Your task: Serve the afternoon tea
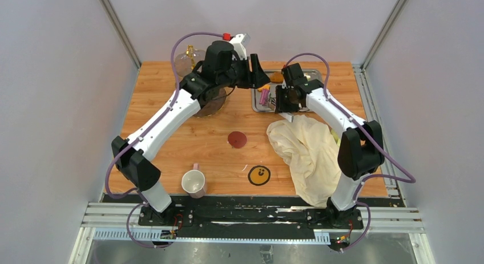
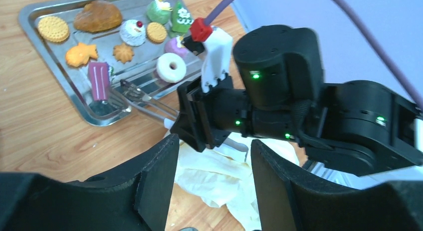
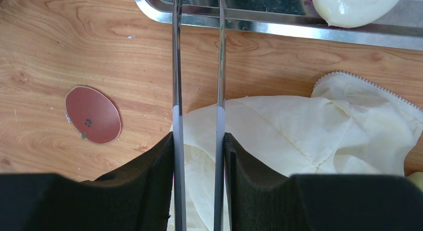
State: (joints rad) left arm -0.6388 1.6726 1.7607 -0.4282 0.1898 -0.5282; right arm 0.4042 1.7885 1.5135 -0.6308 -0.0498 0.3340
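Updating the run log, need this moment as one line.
right hand: shut on tongs, tips in tray | left hand: open, empty, hovering | cakes: on tray

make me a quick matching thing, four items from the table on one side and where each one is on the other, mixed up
1. white ring-shaped donut
2. pale ceramic mug
3. shiny metal tongs
4. dark red round disc

a. flat on the wooden table, about mid-table
b. clamped in the right gripper
c. lying wholly inside the rectangular steel tray
d. standing beside the left arm's base, at the near edge

Pairs: 1-c, 2-d, 3-b, 4-a
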